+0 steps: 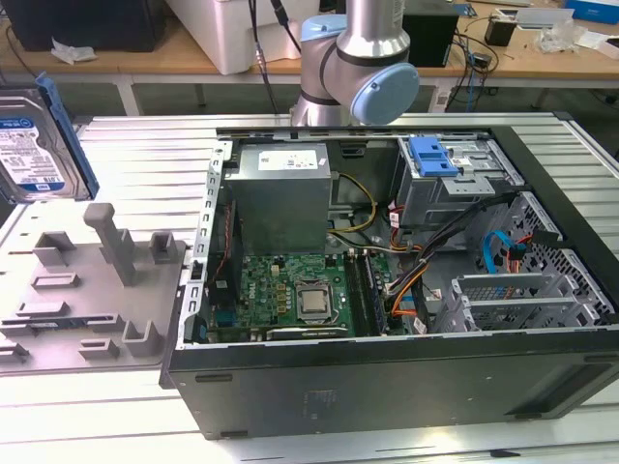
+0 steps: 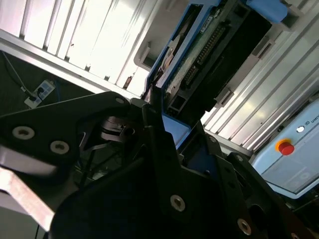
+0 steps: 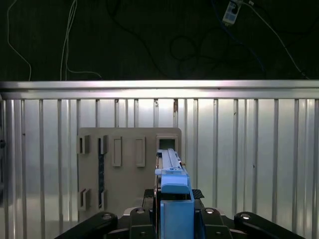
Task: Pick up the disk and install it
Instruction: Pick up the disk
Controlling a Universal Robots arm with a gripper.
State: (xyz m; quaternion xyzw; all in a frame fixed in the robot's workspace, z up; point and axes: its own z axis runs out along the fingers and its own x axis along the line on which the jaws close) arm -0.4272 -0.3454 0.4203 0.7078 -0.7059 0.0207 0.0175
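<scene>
The disk [image 1: 34,145] is a silver hard drive with a white-and-blue label and a blue carrier frame. It stands on edge in the air at the exterior view's far left, above the ribbed metal table. In the first wrist view the disk's blue frame edge [image 3: 172,174] sticks out between the black fingers of my gripper [image 3: 174,196], which is shut on it. The second wrist view shows the disk's circuit-board side [image 2: 199,55] reaching out from the gripper [image 2: 164,124]. The grey fixture plate [image 3: 124,169] lies on the table beyond the disk.
An open computer case [image 1: 387,387] lies on the table, with its motherboard, power supply and cables exposed. A drive bay with a blue latch [image 1: 432,159] sits at its back right. The grey fixture plate [image 1: 87,290] with upright pegs lies left of the case. The arm's base joint [image 1: 358,58] stands behind.
</scene>
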